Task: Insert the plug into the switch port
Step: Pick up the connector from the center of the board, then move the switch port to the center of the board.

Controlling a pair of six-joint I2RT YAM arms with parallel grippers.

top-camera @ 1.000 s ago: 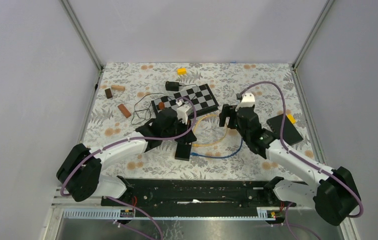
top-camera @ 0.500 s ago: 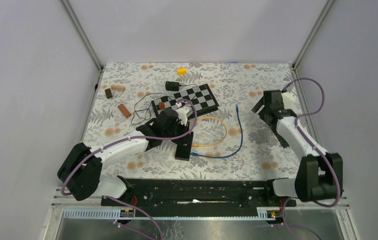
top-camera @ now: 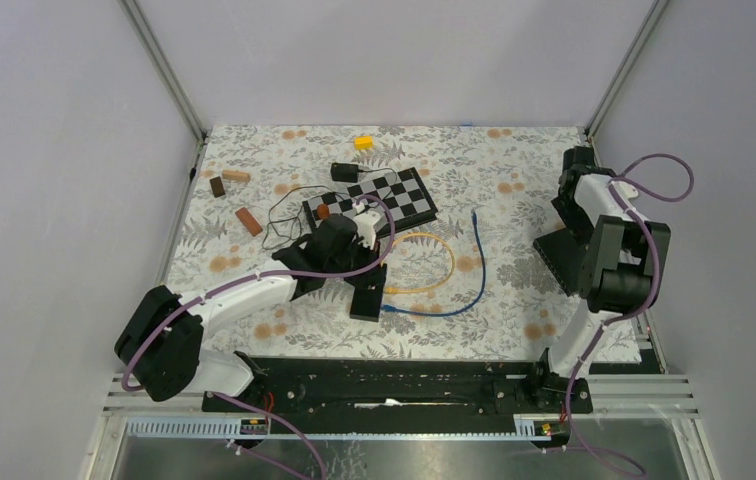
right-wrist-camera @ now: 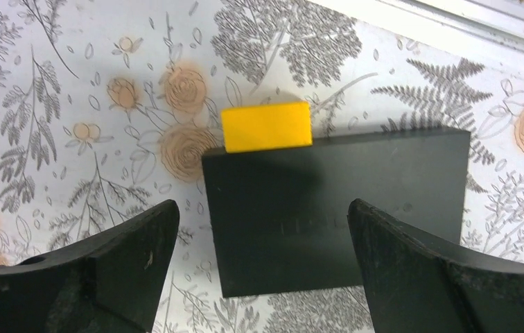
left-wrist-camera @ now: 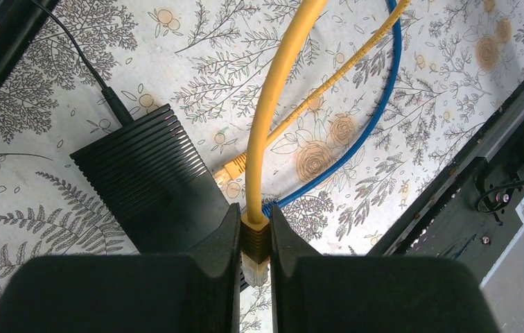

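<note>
The plug (left-wrist-camera: pixel 255 246) is pinched in the left hand (left-wrist-camera: pixel 254 211), switch (left-wrist-camera: pixel 150 182) just beside it on the table (left-wrist-camera: pixel 412 62)
The plug's long axis is lined up with the fingers, tip toward the wrist, while the switch's port edge looks to be the side where the blue cable (left-wrist-camera: pixel 363 132) ends, and the tip isn't pointed at it, so a turn is probably needed; the left arm is by far the nearer. Since a second ago the right hand (right-wrist-camera: pixel 263 229) has been swung from mid-table to the far right edge and is spread wide open over a flat black box (right-wrist-camera: pixel 356 208), nothing held
</note>
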